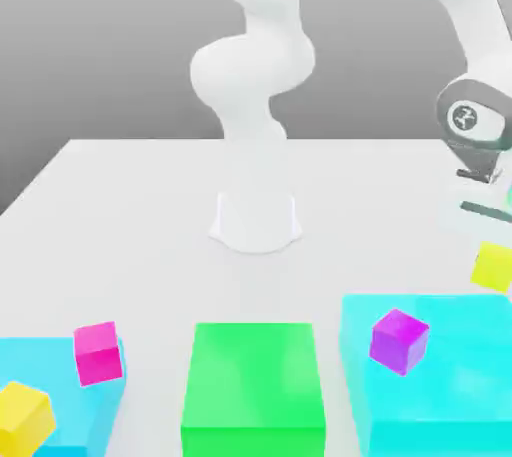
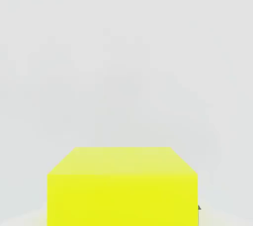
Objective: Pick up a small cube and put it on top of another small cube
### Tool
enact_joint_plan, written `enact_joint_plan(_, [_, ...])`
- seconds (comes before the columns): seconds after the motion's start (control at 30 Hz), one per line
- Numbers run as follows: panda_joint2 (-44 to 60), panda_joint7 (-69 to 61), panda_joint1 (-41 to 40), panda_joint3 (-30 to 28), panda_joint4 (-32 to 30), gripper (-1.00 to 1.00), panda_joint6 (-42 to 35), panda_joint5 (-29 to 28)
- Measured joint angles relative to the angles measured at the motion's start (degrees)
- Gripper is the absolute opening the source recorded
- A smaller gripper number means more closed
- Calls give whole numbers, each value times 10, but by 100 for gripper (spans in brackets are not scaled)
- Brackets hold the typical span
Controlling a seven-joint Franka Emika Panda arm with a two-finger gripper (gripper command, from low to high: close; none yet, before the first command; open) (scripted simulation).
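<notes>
White bench [image 1: 150, 205] surface, matte and unmarked, carries all items; a plain grey backdrop rises behind its far edge.

Nearest row, from the exterior view's left: a golden-yellow cube [image 1: 24, 413] and the magenta-pink cube [image 1: 98, 352] sit on a cyan block [image 1: 40, 365]; a large green block [image 1: 254, 385] stands at centre; a second cyan block [image 1: 450, 365] at the right carries a purple cube [image 1: 399, 341].

Just beyond that right-hand block, the lemon-yellow cube [image 1: 493, 267] hangs clear of the bench, tilted, pinched in the hand [image 1: 490, 245]. The fingers are pressed together on it. In the hand view the lemon-yellow cube [image 2: 122, 186] appears close to the camera, with bare bench below.

Farther back, the arm's white base [image 1: 256, 220] stands at bench centre. The arm rises, leaves the picture at the top, and returns at the right, wrist [image 1: 472, 115] pointing downward. A round mark on the wrist is not legible.
</notes>
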Motion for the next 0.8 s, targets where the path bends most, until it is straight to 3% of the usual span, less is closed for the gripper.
enact_joint_plan(0.13, [-20, 51, -72, -64, 19, -100, -29, -9])
enact_joint_plan(0.6, [-113, 308, -438, -247, 11, -100, -66, -41])
enact_joint_plan(0.8, [-58, 298, -444, -250, -14, -100, 15, 4])
